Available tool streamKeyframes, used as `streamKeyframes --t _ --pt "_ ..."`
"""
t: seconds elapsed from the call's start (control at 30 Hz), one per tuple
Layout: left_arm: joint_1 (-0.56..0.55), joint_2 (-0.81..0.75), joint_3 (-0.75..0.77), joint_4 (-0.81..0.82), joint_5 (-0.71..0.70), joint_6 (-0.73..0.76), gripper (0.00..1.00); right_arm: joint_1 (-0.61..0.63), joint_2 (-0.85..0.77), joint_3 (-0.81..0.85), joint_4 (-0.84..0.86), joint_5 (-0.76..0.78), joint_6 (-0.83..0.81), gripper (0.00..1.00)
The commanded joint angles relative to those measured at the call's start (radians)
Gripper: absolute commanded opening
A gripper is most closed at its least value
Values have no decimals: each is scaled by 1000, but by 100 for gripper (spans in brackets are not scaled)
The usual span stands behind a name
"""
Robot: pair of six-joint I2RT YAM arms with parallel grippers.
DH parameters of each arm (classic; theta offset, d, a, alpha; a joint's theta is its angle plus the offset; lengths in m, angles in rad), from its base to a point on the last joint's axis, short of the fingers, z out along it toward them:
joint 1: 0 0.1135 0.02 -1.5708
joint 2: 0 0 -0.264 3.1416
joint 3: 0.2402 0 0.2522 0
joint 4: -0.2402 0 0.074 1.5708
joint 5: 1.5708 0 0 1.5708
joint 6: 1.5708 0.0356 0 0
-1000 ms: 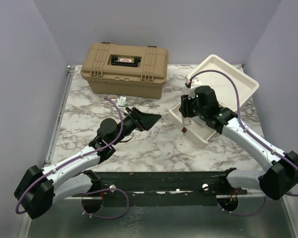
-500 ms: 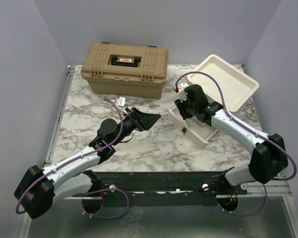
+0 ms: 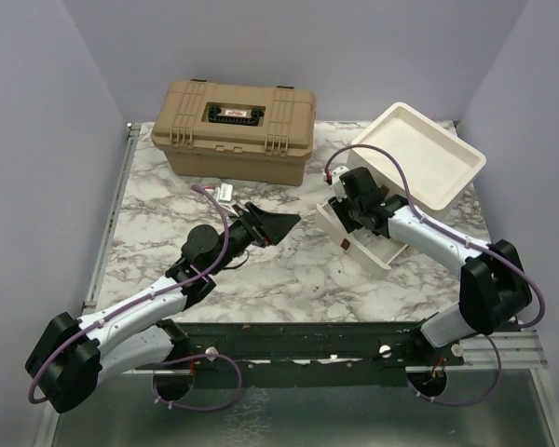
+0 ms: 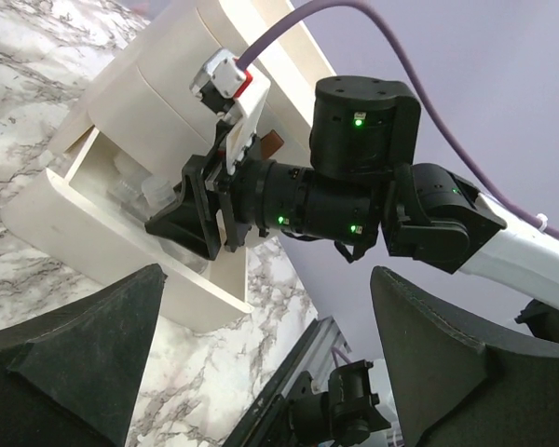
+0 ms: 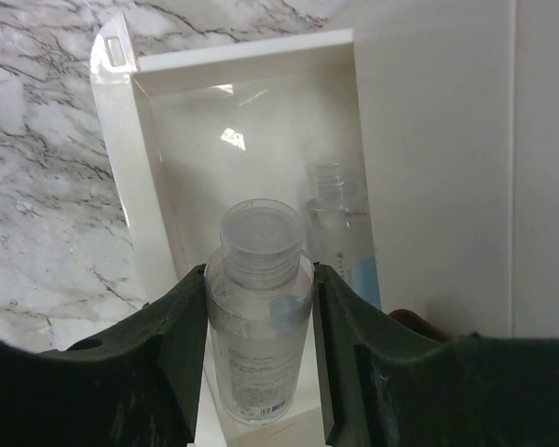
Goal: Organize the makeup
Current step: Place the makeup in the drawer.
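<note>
My right gripper [image 5: 258,291] is shut on a clear frosted bottle [image 5: 256,349] with a round cap, held down inside the open drawer [image 5: 247,140] of the white box. A second clear bottle [image 5: 340,233] with a blue patch lies inside that drawer. In the top view the right gripper [image 3: 352,212] sits over the drawer [image 3: 363,244]. My left gripper [image 3: 278,226] is open and empty, high over the middle of the table; in its wrist view [image 4: 268,279] it faces the right wrist and the drawer [image 4: 84,219]. No brushes or light-blue piece are in view.
The big tan latched case [image 3: 233,126] stands shut at the back left. The white box's tray-like top [image 3: 424,154] is tilted up at the back right. A black rail [image 3: 298,340] runs along the table's near edge.
My right gripper has moved down over the drawer, with the right elbow swinging in. The left arm has not moved.
</note>
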Motion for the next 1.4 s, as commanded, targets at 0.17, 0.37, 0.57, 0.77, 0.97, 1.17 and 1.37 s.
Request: streamKeyframes --t 0.17,0.37,0.57,0.77,0.97,1.17,1.37 --pt "1 -14 -53 -2 -59 -45 93 5 20 -23 1 44 -21 42" --pt "6 -4 -61 -3 -86 -49 93 5 53 -33 -31 15 -32 47" --pt "7 23 -58 -4 -73 -61 93 4 37 -47 -25 -25 -41 52" --pt "7 45 -43 -11 -27 -66 93 5 25 -38 -30 -23 -38 54" --pt "7 62 -32 -15 -17 -68 93 5 38 -34 -43 -22 -28 55" --pt "7 79 -27 -15 7 -74 93 5 18 -28 -59 -44 -7 60" --pt "8 102 -28 -16 3 -72 93 6 -39 25 -91 -122 16 60"
